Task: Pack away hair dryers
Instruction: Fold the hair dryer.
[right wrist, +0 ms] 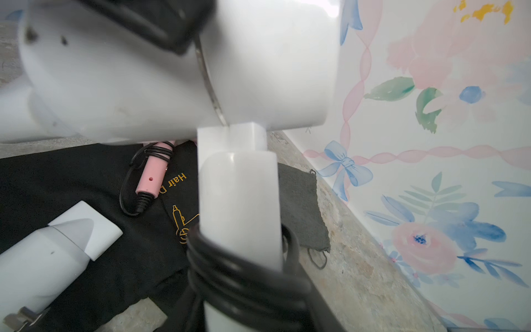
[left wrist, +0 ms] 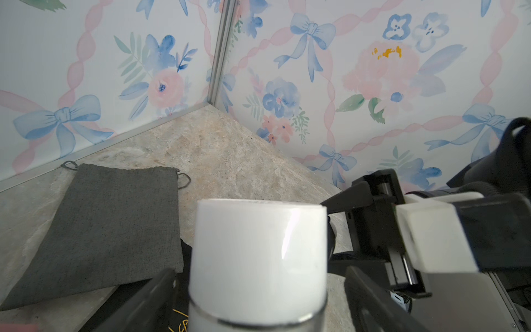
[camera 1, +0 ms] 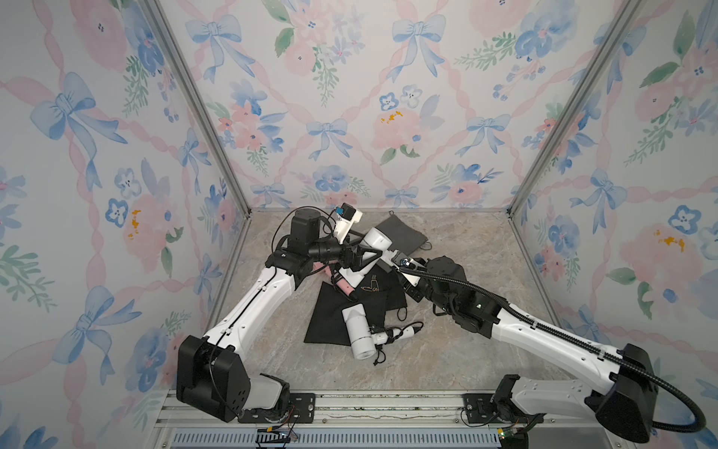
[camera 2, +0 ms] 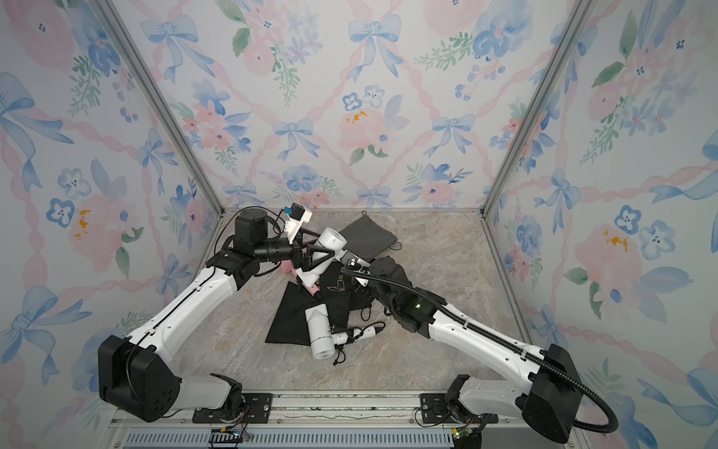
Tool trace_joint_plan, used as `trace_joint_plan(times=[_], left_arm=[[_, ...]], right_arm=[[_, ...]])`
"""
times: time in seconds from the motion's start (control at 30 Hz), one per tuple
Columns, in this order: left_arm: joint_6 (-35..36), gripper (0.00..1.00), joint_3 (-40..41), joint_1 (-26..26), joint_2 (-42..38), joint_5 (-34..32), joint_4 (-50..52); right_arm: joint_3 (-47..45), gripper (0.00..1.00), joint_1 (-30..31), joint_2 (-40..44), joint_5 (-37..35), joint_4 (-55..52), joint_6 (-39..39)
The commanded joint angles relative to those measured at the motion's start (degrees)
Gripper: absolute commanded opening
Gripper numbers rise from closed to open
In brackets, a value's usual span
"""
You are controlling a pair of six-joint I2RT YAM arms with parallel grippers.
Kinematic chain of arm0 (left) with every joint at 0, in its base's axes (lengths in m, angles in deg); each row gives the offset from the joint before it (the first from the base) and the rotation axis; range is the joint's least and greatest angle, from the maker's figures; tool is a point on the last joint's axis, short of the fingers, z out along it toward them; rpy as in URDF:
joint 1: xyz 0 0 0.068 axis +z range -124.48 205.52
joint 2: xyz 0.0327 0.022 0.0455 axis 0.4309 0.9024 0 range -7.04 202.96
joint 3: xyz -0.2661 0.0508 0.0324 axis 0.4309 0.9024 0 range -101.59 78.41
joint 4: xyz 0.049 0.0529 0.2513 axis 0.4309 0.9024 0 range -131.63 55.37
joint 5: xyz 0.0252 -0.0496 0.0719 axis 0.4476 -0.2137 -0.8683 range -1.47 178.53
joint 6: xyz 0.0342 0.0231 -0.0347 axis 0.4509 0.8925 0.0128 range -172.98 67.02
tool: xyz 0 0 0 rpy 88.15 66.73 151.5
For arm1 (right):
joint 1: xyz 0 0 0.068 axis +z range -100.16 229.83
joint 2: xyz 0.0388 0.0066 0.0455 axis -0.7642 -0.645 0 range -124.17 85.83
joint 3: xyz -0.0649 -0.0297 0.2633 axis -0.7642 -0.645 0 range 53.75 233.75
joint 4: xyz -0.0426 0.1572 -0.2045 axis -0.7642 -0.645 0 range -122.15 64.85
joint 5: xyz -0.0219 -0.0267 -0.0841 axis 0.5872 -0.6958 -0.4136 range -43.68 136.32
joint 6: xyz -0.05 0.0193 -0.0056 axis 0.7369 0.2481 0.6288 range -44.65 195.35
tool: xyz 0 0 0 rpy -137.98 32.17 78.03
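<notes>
A white hair dryer (camera 1: 379, 238) hangs above the table's middle. My right gripper (camera 1: 390, 265) is shut on its slim handle (right wrist: 238, 201), just where the black cord (right wrist: 244, 273) is coiled. My left gripper (left wrist: 258, 299) is open. Its fingers (left wrist: 155, 299) straddle the dryer's barrel (left wrist: 258, 253), and a narrow gap shows on each side. A second white hair dryer (camera 1: 359, 330) lies on a black pouch (camera 1: 330, 322) nearer the front. The pink hair dryer's handle (camera 1: 344, 285) shows below the left gripper, while its barrel is mostly hidden by that arm.
A grey drawstring pouch (left wrist: 109, 224) lies flat near the back wall. Black pouches (right wrist: 86, 172), one with gold print, overlap under the dryers. Floral walls close the cell on three sides. Both arm bases stand at the front rail (camera 1: 349, 404).
</notes>
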Motion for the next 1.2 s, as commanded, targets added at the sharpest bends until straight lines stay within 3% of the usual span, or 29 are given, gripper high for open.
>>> trace_joint_plan(times=[0.0, 0.13, 0.33, 0.4, 0.7, 1.17], left_arm=[[0.91, 0.89, 0.6, 0.36, 0.5, 1.89, -0.27], [0.88, 0.75, 0.78, 0.35, 0.42, 1.91, -0.23], [0.53, 0.36, 0.18, 0.59, 0.3, 1.02, -0.23], [0.41, 0.28, -0.15, 0.63, 0.28, 0.77, -0.25], [-1.56, 0.18, 0.7, -0.09, -1.59, -2.24, -3.44], [-10.96, 0.14, 9.13, -0.71, -7.44, -9.46, -20.41]], right_arm=[[3.26, 0.37, 0.98, -1.71, 1.16, 5.15, 1.92], [4.82, 0.37, 1.31, -3.08, 1.07, 4.79, 2.53], [5.4, 0.37, 1.33, -3.31, 0.98, 4.78, 0.31], [5.75, 0.37, 1.31, -3.39, 0.8, 4.79, -1.41], [11.02, 0.38, 1.54, -7.0, 0.57, 3.02, -16.48], [18.59, 0.39, 3.24, -13.25, 1.32, 7.13, -47.39]])
